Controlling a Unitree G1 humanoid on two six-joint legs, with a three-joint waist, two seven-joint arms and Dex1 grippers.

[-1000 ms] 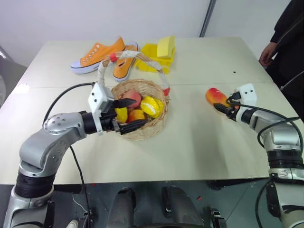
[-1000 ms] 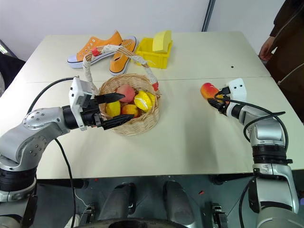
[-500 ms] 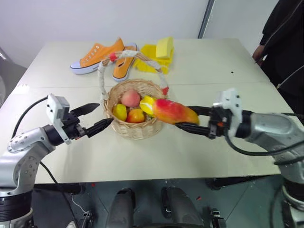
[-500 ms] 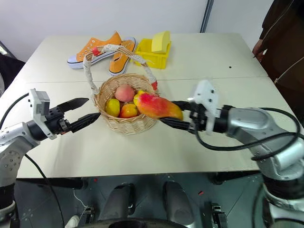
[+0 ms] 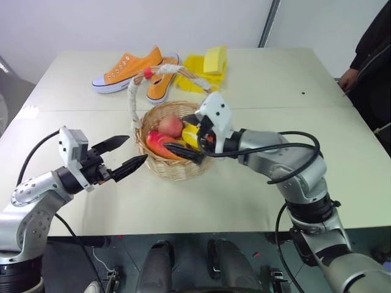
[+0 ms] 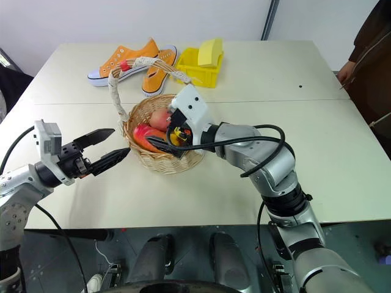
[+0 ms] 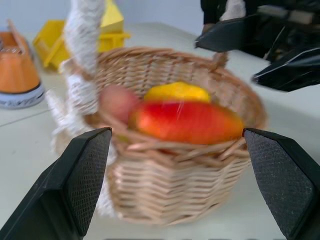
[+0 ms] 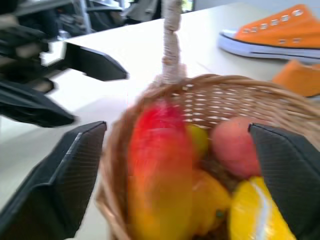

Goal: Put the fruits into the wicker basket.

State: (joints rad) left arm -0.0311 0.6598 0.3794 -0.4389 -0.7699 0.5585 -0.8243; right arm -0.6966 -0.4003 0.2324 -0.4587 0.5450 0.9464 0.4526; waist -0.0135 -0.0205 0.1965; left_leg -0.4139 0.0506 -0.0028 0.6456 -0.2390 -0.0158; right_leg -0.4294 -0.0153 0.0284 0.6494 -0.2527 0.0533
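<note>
Mango [image 5: 160, 144] lies in the wicker basket [image 5: 174, 166] among other fruits, right end effector [image 5: 186, 135] spread apart over it, left end effector [image 5: 121, 155] spread beside; withdrawing should clear the handle.

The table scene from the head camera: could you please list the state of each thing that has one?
mango: lying in the basket, released.
peach: in the basket.
lemon: in the basket.
wicker basket: upright on the table, handle up.
right gripper: open over the basket.
left gripper: open, empty, beside the basket.
orange shoes: lying on the table.
yellow tray: holds a yellow sponge.
</note>
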